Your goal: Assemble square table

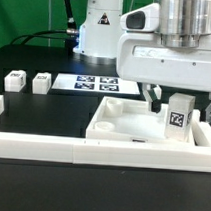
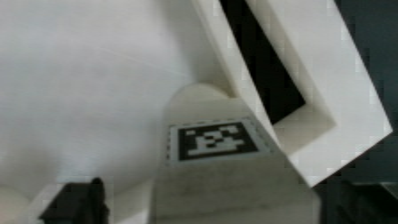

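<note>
Tool (image 1: 182,98) spread, flanking first leg block (image 1: 179,117), stood at 3 o'clock corner of square top (image 1: 127,125) | second leg block (image 1: 41,83), third leg block (image 1: 15,82) left loose on worktop (image 1: 53,116), 9 o'clock | fastening judged unfinished.

Leg block (image 1: 179,117) beneath gripper (image 1: 180,101)
It stood in the square top (image 1: 112,130); two more blocks (image 1: 15,81) (image 1: 41,83) sat well away.

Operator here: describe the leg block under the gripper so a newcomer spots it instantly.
Find the white plastic square tray-like tabletop on the exterior view's right. A small white tagged leg block stands upright in it, under the open gripper. Two other leg blocks sit apart on the black table, at that view's left.
</note>
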`<state>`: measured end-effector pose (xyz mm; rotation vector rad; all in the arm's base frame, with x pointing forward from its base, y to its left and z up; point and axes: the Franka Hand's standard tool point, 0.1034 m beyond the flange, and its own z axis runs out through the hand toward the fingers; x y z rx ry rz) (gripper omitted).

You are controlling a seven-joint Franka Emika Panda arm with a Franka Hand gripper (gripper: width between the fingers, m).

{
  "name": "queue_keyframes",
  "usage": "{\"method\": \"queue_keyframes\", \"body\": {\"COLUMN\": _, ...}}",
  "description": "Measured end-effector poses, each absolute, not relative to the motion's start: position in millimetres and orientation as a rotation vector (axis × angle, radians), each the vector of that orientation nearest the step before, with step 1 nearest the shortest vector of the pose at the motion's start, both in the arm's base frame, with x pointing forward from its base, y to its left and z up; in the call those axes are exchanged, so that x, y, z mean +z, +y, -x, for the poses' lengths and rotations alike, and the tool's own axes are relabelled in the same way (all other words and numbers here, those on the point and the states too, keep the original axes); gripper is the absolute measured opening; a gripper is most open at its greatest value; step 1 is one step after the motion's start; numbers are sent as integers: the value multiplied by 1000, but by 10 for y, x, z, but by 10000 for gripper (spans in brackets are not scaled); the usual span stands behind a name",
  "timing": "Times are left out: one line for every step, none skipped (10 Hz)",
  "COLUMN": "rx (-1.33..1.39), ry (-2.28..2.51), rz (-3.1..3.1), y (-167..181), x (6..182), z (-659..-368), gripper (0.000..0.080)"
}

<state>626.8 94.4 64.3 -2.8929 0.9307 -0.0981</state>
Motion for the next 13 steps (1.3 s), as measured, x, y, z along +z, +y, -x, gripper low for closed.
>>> {"method": "queue_keyframes", "body": {"rx": -98, "ry": 931, "rz": 2893, "y": 944, "x": 642, "z": -6267, "gripper": 649}}
{"method": "queue_keyframes", "body": {"rx": -98, "ry": 931, "rz": 2893, "y": 943, "x": 642, "z": -6267, "gripper": 649}}
{"method": "queue_keyframes", "body": {"rx": -98, "ry": 931, "rz": 2893, "y": 943, "x": 641, "z": -6267, "gripper": 649}}
{"method": "queue_keyframes", "body": {"rx": -98, "ry": 931, "rz": 2893, "y": 943, "x": 641, "z": -6267, "gripper": 649}}
{"method": "queue_keyframes", "body": {"rx": -99, "ry": 929, "rz": 2892, "y": 946, "x": 652, "z": -6271, "gripper": 649}}
{"method": "queue_keyframes", "body": {"rx": -102, "ry": 891, "rz": 2892, "y": 969, "x": 788, "z": -6267, "gripper": 649}}
{"method": "queue_keyframes", "body": {"rx": -108, "ry": 837, "rz": 2891, "y": 1009, "x": 983, "z": -6189, "gripper": 649}}
{"method": "queue_keyframes", "body": {"rx": -105, "ry": 844, "rz": 2878, "y": 1049, "x": 1085, "z": -6050, "gripper": 649}}
{"method": "queue_keyframes", "body": {"rx": -96, "ry": 780, "rz": 2900, "y": 1092, "x": 1124, "z": -5903, "gripper": 649}}
{"method": "queue_keyframes", "body": {"rx": -96, "ry": 703, "rz": 2941, "y": 1122, "x": 1126, "z": -5837, "gripper": 649}}
{"method": "queue_keyframes", "body": {"rx": -106, "ry": 564, "rz": 2978, "y": 1107, "x": 1117, "z": -5846, "gripper": 649}}
{"method": "queue_keyframes", "body": {"rx": -109, "ry": 474, "rz": 2997, "y": 1094, "x": 1109, "z": -5846, "gripper": 649}}
{"method": "queue_keyframes", "body": {"rx": -112, "ry": 420, "rz": 3007, "y": 1094, "x": 1106, "z": -5845, "gripper": 649}}
